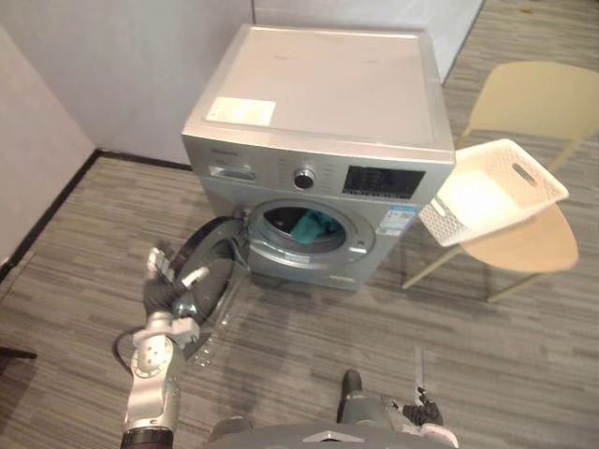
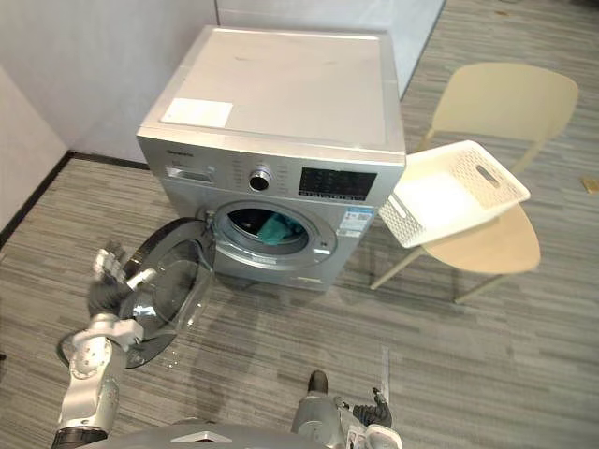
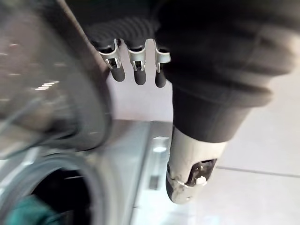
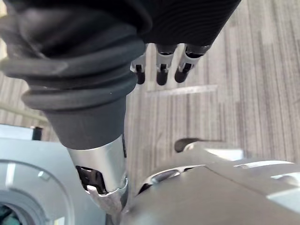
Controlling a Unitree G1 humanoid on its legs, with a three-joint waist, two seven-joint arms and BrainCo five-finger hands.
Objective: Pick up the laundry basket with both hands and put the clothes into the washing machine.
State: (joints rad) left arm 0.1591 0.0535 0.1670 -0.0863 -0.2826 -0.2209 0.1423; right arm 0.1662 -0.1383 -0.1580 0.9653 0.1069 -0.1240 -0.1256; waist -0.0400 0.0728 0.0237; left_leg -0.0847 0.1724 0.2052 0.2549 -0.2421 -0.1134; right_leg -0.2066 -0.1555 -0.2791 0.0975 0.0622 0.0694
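Left hand (image 3: 139, 70), right hand (image 4: 161, 70): silver fingers (image 3: 115, 63), dark tips, ribbed covers (image 4: 84, 56).

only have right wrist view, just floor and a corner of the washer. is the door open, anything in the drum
observer: The door is swung open toward the robot's left, and a teal cloth lies in the drum.
operator: where's the basket then
observer: The basket sits tilted on the chair, to the right of the washer; it looks empty.
operator: and the left hand
observer: The left hand is open by the door's outer edge; I cannot tell if it touches.
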